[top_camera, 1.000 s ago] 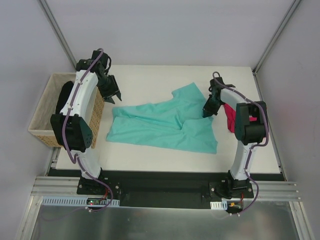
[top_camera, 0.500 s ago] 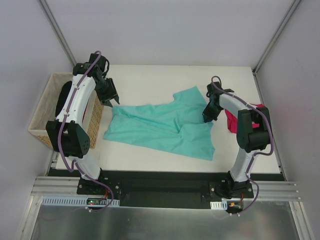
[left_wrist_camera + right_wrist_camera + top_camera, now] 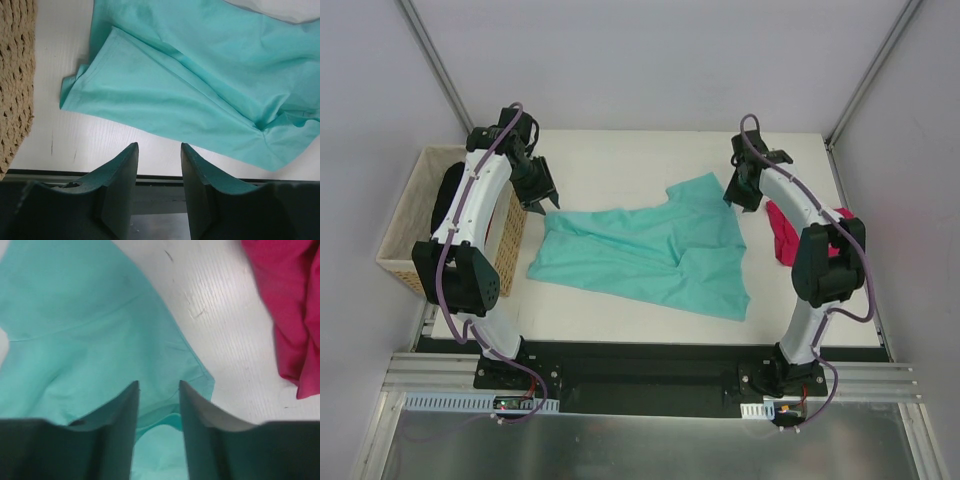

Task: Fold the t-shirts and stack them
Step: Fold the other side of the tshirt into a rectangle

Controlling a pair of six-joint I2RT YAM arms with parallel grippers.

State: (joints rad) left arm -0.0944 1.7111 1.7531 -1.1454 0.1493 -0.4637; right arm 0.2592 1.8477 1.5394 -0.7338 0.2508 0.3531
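A teal-green t-shirt lies spread and creased across the middle of the table. A magenta-pink t-shirt is bunched at the right. My left gripper hovers just off the teal shirt's far left corner, open, with nothing between its fingers. In the left wrist view the left gripper has the teal shirt lying ahead of it. My right gripper hangs over the shirt's far right sleeve. In the right wrist view the right gripper is open above the teal cloth, holding nothing, with the pink shirt to its right.
A tan woven basket stands on the table's left end, close beside my left arm, with something dark inside. The basket wall fills the left edge of the left wrist view. Grey walls enclose the table.
My right gripper opened, let go of the teal shirt and moved toward the far side. The shirt first slid a little left and now lies flat. The left arm barely moved.
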